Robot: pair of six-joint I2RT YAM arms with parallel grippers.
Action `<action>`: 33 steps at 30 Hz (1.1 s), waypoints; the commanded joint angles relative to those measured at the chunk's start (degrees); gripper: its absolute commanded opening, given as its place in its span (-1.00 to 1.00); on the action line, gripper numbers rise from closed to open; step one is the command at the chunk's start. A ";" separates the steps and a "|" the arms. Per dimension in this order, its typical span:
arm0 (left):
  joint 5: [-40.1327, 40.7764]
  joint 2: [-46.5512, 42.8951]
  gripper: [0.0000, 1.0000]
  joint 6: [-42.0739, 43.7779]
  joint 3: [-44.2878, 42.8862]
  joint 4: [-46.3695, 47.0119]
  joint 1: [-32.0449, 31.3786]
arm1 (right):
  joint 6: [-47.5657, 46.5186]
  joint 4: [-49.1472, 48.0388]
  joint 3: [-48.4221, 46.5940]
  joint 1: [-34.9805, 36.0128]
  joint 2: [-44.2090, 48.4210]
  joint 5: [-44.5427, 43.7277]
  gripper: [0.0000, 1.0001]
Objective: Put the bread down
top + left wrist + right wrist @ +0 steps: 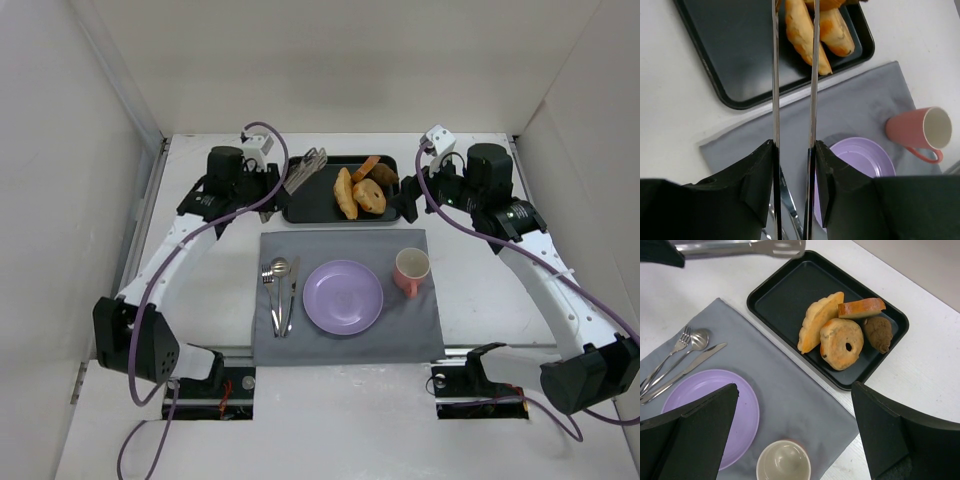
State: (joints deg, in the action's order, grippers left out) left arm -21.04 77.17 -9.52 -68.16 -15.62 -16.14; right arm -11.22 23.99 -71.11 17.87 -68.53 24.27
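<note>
The bread point(345, 193) is an elongated golden-yellow piece lying on the black tray point(305, 205) at the back; it also shows in the right wrist view point(816, 322) and the left wrist view point(801, 31). My left gripper point(274, 188) point(794, 145) is shut on metal tongs point(306, 169) point(775, 75). The tongs' two arms stand slightly apart, held above the tray's left end, to the left of the bread. My right gripper point(410, 195) point(795, 386) is open and empty, at the tray's right end.
On the tray beside the bread lie a ring-shaped bagel point(842, 343), a brown chunk point(877, 333) and an orange slice point(861, 307). A grey cloth point(345, 240) holds a purple plate point(343, 297), a pink cup point(411, 270) and cutlery point(280, 290). White walls enclose the table.
</note>
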 commanded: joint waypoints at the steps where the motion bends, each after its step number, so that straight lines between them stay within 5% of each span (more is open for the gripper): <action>1: -4.36 2.63 -0.35 -1.55 -1.89 1.73 -0.73 | -0.73 -1.93 -1.13 -0.03 0.51 -0.45 1.00; 33: -0.06 12.75 -0.20 -0.50 -8.48 -0.38 -5.13 | -0.73 -2.45 -0.61 -0.03 1.03 -0.45 1.00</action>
State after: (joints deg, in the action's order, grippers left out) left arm -21.69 89.95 -10.92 -74.00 -16.64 -20.62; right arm -11.20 23.94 -71.11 17.87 -68.53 23.97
